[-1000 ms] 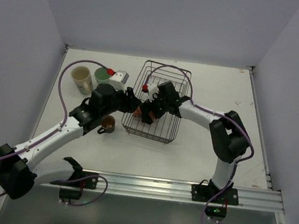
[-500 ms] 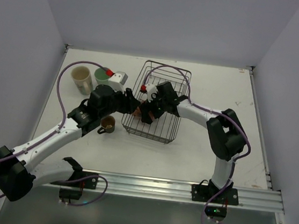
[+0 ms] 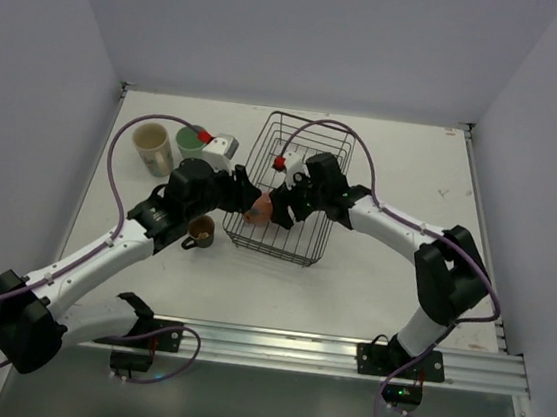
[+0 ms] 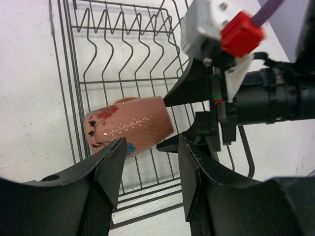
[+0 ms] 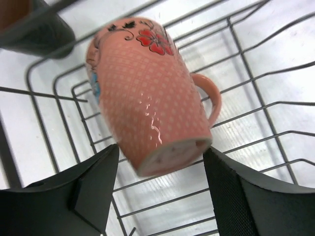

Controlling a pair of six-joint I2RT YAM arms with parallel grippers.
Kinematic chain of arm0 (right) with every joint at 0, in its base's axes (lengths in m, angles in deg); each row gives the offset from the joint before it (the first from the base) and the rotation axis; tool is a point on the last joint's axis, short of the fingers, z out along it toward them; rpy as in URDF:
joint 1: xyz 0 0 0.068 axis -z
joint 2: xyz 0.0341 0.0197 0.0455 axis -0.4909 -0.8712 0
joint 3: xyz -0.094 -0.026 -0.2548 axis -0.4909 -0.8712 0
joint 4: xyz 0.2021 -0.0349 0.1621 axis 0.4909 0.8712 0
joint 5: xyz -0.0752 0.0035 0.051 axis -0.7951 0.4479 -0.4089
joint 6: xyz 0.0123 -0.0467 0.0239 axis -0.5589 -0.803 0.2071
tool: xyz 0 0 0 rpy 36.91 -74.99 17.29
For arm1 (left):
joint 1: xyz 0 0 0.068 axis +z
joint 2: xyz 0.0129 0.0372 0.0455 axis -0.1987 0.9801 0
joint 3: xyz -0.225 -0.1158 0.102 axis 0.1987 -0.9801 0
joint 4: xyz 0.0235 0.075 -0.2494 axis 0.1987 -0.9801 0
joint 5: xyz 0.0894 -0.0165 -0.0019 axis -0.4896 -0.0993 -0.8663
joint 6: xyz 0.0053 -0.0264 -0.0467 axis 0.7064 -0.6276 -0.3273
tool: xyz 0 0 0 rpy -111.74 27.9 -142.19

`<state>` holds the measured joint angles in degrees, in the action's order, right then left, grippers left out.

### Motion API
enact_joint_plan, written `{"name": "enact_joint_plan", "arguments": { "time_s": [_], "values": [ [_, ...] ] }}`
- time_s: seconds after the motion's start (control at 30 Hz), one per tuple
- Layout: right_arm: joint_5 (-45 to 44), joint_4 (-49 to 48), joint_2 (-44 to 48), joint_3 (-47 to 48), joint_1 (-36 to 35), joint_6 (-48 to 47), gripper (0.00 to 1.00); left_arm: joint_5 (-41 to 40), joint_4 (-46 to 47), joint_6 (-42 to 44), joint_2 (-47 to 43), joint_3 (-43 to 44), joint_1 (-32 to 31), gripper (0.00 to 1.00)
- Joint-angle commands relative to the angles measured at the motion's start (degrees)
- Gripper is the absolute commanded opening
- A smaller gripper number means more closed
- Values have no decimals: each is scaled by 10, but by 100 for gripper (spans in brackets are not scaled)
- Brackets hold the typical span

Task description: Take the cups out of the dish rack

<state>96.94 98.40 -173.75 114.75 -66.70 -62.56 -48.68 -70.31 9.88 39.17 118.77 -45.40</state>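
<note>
Pink mug (image 5: 147,93) not yet clamped in right pincer (image 5: 160,155); left pincer (image 4: 150,147) open

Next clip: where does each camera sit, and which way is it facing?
Top external: above and behind the robot, looking down at left arm, right arm and dish rack.
Left wrist: on the left end effector, facing the pink mug; own fingers below, right end effector opposite.
Right wrist: looks down the mug to the rack; own fingers at bottom.
Both wrists share mug and rack.
</note>
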Motion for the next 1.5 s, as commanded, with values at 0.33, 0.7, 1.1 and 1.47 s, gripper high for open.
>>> {"name": "enact_joint_plan", "arguments": {
  "time_s": [0.33, 0.7, 1.1, 1.47],
  "values": [
    [-16, -16, 34, 4, 3, 33, 51, 31, 59, -18, 13, -21, -3, 52],
    [-23, 32, -15, 78, 27, -30, 99, 12, 21, -6, -6, -15, -3, 52],
    [-46, -49, 52, -36, 27, 109, 99, 29, 35, -22, 12, -15, -3, 52],
    [8, -47, 49, -24, 40, 195, 99, 18, 30, -22, 0, -18, -3, 52]
  ]
}}
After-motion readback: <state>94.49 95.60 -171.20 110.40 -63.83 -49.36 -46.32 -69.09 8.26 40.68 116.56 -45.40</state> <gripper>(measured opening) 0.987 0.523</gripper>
